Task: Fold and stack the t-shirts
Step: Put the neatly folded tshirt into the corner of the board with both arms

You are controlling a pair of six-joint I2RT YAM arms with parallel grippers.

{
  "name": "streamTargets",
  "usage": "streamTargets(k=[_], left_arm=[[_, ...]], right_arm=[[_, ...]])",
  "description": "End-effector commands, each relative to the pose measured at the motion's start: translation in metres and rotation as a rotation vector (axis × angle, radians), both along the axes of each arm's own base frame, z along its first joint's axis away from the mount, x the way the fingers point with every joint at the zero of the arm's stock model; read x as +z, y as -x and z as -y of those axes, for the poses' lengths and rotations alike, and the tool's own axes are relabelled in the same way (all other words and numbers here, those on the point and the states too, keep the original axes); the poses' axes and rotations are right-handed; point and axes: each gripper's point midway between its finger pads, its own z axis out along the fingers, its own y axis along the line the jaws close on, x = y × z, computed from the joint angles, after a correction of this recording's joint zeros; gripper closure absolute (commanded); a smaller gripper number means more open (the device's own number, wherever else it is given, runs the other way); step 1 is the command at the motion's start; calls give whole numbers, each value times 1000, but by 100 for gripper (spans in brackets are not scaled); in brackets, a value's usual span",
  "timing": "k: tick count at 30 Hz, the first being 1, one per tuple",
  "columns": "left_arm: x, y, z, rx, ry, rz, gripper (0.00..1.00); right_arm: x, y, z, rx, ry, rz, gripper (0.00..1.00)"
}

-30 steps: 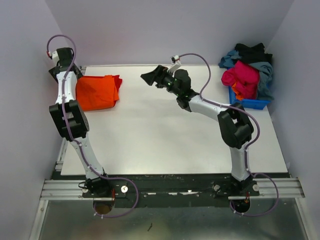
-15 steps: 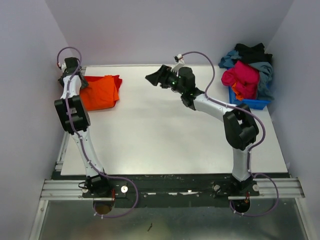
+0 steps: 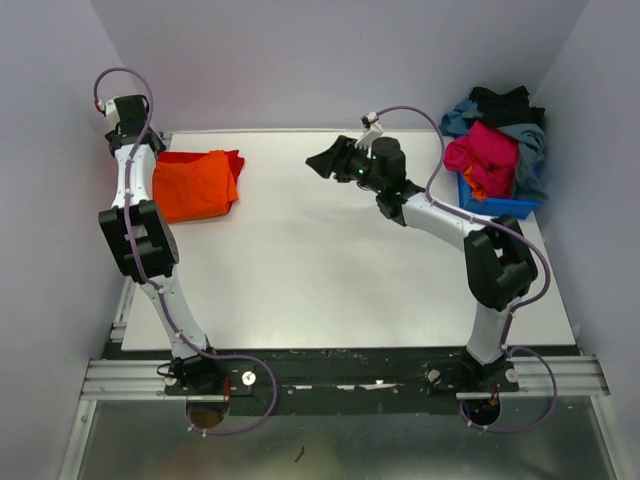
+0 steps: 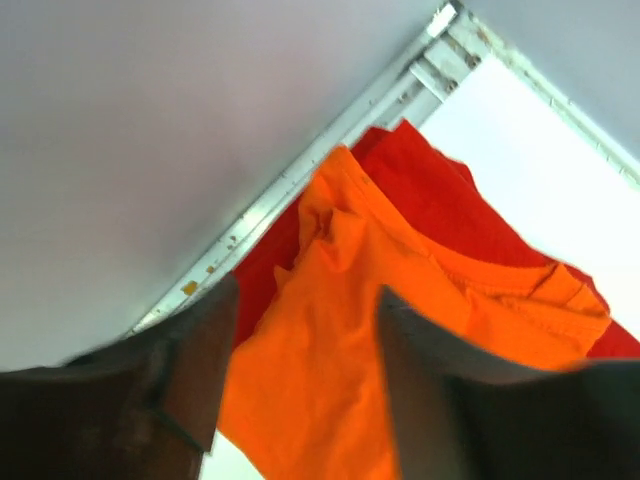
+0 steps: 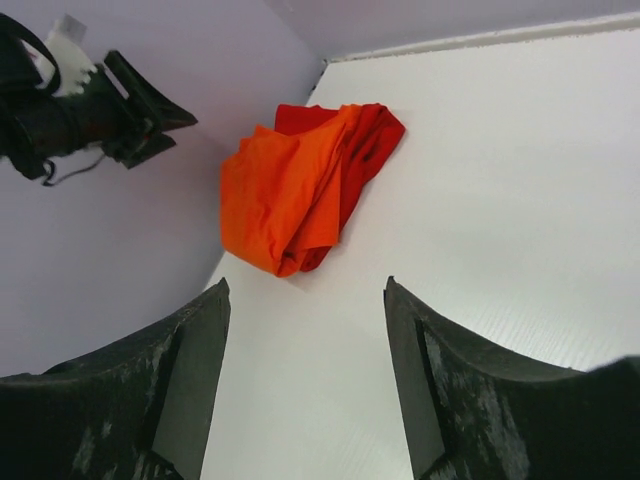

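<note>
Right gripper (image 5: 305, 340) shifts right, left gripper (image 4: 300, 340) hovers over folded bright orange cloth shirt (image 3: 195, 185); both spread, empty. Pinch one shirt from far-right crumpled pink, grey-blue and black shirt pile (image 3: 490, 150).

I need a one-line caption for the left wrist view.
Open left gripper facing a folded bright orange cloth t-shirt lying on a red t-shirt.

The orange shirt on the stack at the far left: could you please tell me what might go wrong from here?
1. The orange shirt lies rumpled and off-centre on the red shirt, near the left edge of the table; further shirts may stack crookedly or slide off.
2. The left gripper hangs open close over it and could snag a fold.
3. The heap of shirts in the blue bin looks tangled; pulling one may drag others out.
</note>
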Motion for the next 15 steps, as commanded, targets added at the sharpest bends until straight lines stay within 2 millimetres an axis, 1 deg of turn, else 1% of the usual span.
streamTargets(k=[1, 2, 3, 4, 6, 7, 9, 12, 13, 15], left_arm=[[-33, -6, 47, -118, 153, 0, 50], [-39, -4, 58, -131, 178, -3, 60], [-44, -2, 63, -142, 194, 4, 69], [-50, 1, 71, -150, 213, 4, 77], [-61, 2, 75, -146, 229, 13, 90], [-69, 2, 74, -142, 235, -2, 95], [-84, 2, 66, -110, 220, -62, 98], [-104, -7, 59, -105, 203, -113, 99], [-108, -10, 57, -103, 193, -123, 99], [-113, -14, 51, -96, 177, -139, 99]], right_arm=[[16, 11, 14, 12, 10, 21, 33], [16, 11, 19, 3, 14, 15, 36], [16, 14, 21, 1, 15, 7, 39], [15, 15, 26, -7, 15, 0, 40], [15, 18, 34, -18, 13, -3, 41], [14, 20, 37, -24, 15, -6, 41], [16, 23, 44, -32, 13, 2, 41], [15, 26, 49, -30, 14, 0, 41], [18, 26, 50, -32, 11, 5, 41], [16, 28, 51, -27, 12, 0, 41]])
